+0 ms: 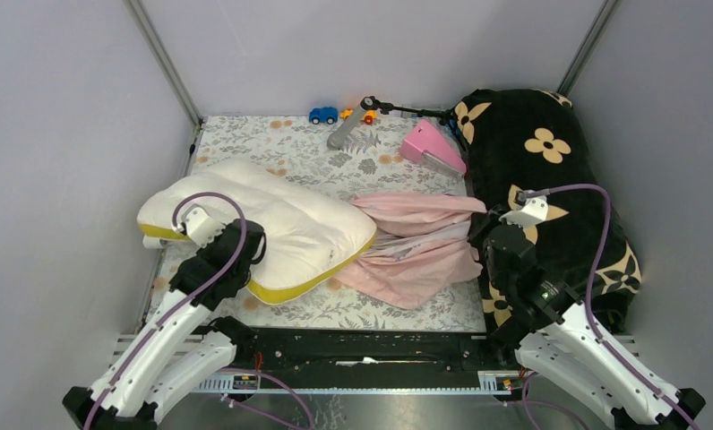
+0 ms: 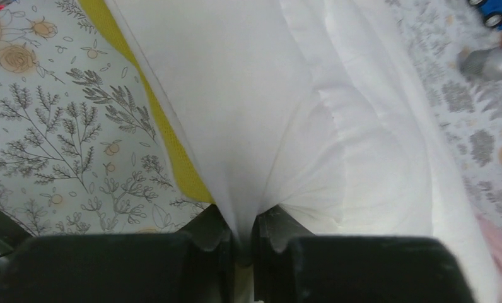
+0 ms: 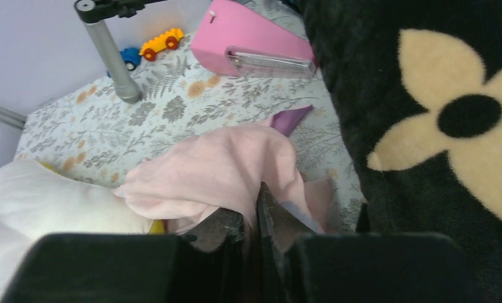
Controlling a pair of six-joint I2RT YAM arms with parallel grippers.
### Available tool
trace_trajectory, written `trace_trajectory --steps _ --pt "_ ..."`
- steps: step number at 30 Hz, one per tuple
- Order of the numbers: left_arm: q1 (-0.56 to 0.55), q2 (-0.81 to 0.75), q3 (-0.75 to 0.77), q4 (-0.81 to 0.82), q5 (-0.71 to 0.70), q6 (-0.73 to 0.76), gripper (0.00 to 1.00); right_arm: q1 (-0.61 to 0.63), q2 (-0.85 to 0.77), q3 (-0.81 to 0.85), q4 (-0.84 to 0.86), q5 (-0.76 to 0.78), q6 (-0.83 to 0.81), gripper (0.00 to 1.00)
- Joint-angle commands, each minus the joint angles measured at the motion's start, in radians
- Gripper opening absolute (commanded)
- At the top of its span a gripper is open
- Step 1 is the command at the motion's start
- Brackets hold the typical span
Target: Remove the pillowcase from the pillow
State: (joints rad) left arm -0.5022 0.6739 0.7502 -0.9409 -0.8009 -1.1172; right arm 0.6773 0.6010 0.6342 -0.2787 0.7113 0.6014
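Fingers of left gripper (image 2: 241, 235): clenched on a pinch of the white pillow (image 2: 248, 95).
Fingers of right gripper (image 3: 258, 211): clenched on a fold of the pillowcase (image 3: 223, 164), just beside the black blanket (image 3: 425, 158).
Pillowcase place: crumpled against the blanket's edge, between blanket and pillow.
Pillowcase axis: runs from the pillow's end toward the blanket.
Pillowcase look: thin, pale pink, creased; a purple patch (image 3: 292, 118) peeks out.
Pillow: plump, cream-white, yellow trim, beyond the pillowcase from the blanket.
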Motion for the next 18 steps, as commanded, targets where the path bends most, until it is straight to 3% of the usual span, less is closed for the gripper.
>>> trace_trajectory --steps 1,2,3,5,6,8,12,15,18 --pt "0.011 0.088 0.02 0.066 -0.062 -0.002 0.24 -0.009 0.028 0.025 0.103 -0.07 -0.074 0.2" --pt "0.011 0.108 0.034 0.076 -0.038 0.038 0.5 -0.009 0.052 0.036 0.111 -0.121 -0.099 0.27" --pt "0.011 0.13 0.053 0.092 -0.01 0.093 0.7 -0.009 0.077 0.048 0.116 -0.187 -0.124 0.37" --pt "0.011 0.17 0.1 0.102 0.027 0.165 0.93 -0.009 0.135 0.074 0.123 -0.317 -0.162 0.66" --pt "0.012 0.19 0.123 0.103 0.044 0.196 0.98 -0.009 0.177 0.087 0.123 -0.396 -0.176 0.84" --pt "0.011 0.229 0.171 0.103 0.083 0.262 0.99 -0.009 0.245 0.115 0.115 -0.485 -0.192 0.99" --pt "0.011 0.296 0.228 0.158 0.269 0.425 0.99 -0.01 0.358 0.152 0.093 -0.602 -0.223 1.0" --pt "0.007 0.346 0.256 0.187 0.45 0.514 0.99 -0.01 0.447 0.174 0.046 -0.598 -0.232 1.0" --pt "-0.052 0.408 0.272 0.185 0.479 0.515 0.99 -0.008 0.524 0.181 0.0 -0.537 -0.216 1.0"
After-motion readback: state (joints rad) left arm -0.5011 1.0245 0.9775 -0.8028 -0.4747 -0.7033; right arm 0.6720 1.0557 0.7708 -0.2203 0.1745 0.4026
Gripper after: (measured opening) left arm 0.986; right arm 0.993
